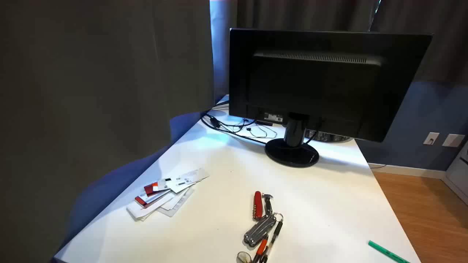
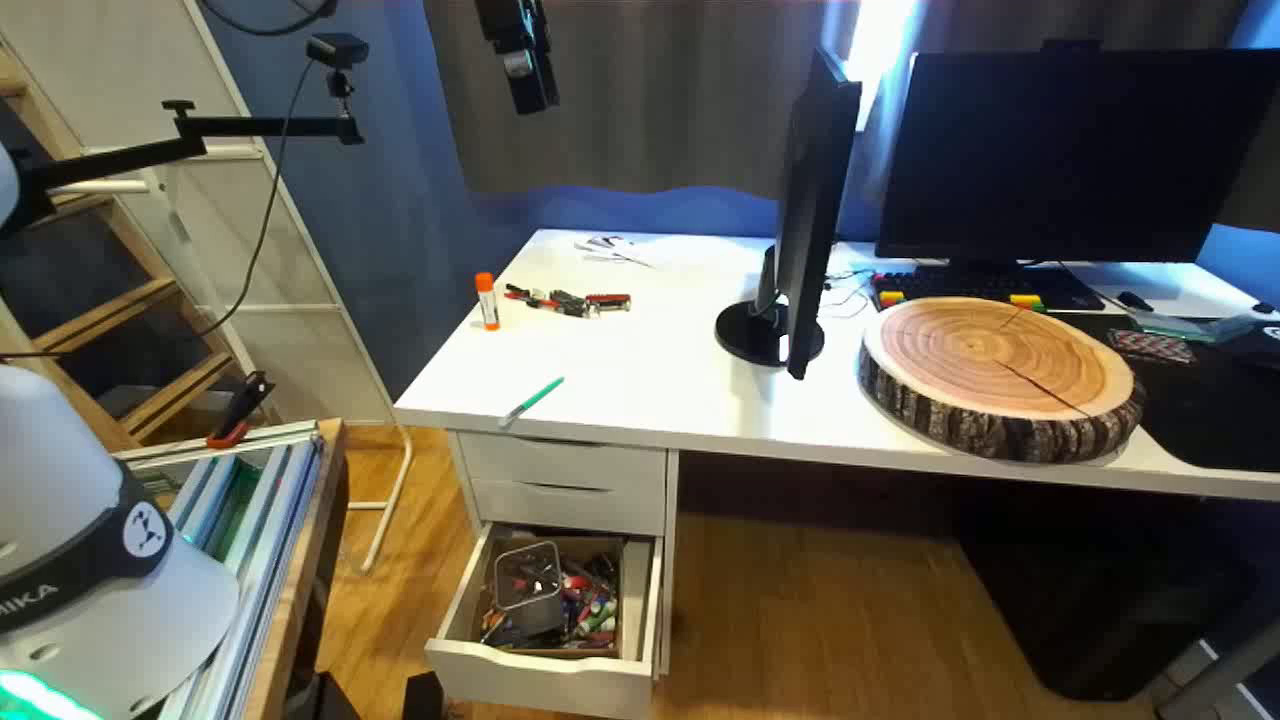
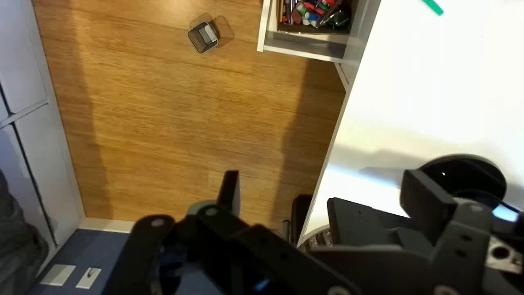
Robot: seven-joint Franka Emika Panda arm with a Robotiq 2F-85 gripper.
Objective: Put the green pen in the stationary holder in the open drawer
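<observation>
The green pen (image 2: 538,395) lies on the white desk near its front edge. It also shows in an exterior view (image 1: 388,252) and at the top of the wrist view (image 3: 433,6). The open bottom drawer (image 2: 545,678) holds a box of mixed pens, with a square mesh holder (image 2: 528,578) on its left part. The wrist view shows part of the drawer (image 3: 305,54); the holder in it is out of view there. My gripper (image 3: 325,194) is open and empty, high above the scene. Part of it shows at the top of an exterior view (image 2: 532,85).
A small mesh cup (image 3: 203,37) stands on the floor before the drawer. A monitor (image 1: 321,87), red and silver tools (image 1: 260,228), papers (image 1: 166,193) and a glue stick (image 2: 487,302) are on the desk. A wood slab (image 2: 1000,370) lies to the right.
</observation>
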